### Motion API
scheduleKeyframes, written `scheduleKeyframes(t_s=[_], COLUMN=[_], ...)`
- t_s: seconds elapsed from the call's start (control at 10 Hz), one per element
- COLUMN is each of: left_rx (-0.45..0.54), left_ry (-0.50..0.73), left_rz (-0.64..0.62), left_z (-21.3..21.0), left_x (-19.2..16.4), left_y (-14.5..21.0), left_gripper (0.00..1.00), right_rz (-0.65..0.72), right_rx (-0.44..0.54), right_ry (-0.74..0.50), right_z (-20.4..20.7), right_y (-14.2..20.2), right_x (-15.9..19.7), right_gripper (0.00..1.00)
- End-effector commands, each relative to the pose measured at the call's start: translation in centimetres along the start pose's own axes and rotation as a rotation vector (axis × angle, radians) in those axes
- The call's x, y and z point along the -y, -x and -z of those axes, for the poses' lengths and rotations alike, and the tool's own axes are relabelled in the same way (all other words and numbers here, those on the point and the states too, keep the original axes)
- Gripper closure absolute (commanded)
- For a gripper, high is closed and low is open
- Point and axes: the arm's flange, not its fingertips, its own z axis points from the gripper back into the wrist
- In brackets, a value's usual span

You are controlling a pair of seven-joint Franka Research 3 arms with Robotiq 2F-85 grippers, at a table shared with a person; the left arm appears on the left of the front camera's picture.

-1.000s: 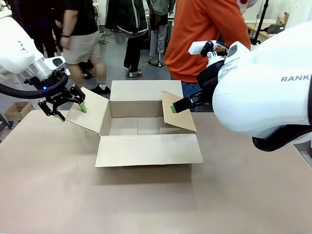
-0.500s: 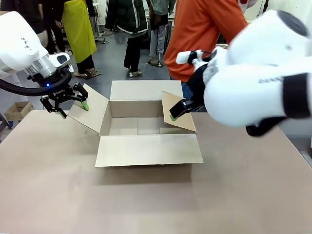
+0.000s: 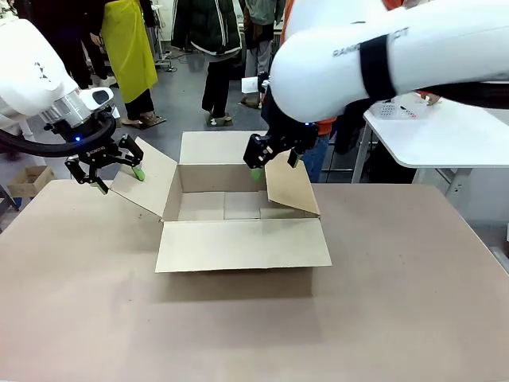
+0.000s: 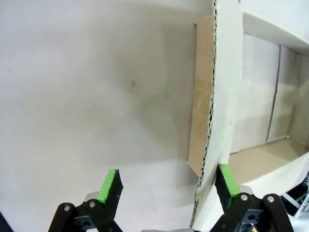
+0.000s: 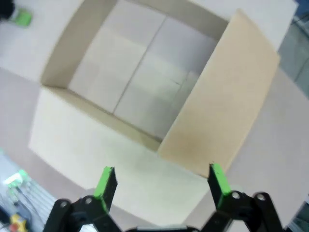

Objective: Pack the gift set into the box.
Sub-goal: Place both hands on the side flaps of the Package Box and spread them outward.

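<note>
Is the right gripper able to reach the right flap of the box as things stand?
Probably yes: the right gripper hangs open just above that flap of the box, nothing between them.

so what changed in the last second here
The right arm swung across from the right side toward the middle. The right gripper came down from over the right flap to just above its top edge, open. The left gripper stayed by the left flap, open. The box and its flaps kept their positions.
</note>
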Motion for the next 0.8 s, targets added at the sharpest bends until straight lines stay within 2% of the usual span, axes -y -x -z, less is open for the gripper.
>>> scheduleKeyframes(t_s=[0.0,0.2,0.4,0.6,0.7], left_rx=[0.009,0.009,0.009,0.009,0.009], left_ry=[-0.016,-0.016,-0.016,-0.016,-0.016], left_rz=[-0.010,-0.010,-0.010,-0.010,-0.010], left_z=[-0.2,-0.2,-0.2,-0.2,-0.2], left_x=[0.2,0.2,0.2,0.2,0.2], left_y=[0.1,0.1,0.1,0.1,0.1], left_gripper=[0.00,0.00,0.00,0.00,0.00], right_rz=[0.100,0.076,0.111,0.109,0.097], right_rx=[-0.012,-0.051,-0.083,-0.038,-0.021], right_ry=[0.145,0.255,0.362,0.537,0.538], right_z=[3.4,6.4,9.5,10.6,10.6], right_y=[-2.7,-3.7,-4.0,-4.1,-4.0], right_x=[-1.0,-2.0,-1.5,-1.0,-1.1], right_gripper=[0.00,0.00,0.00,0.00,0.00])
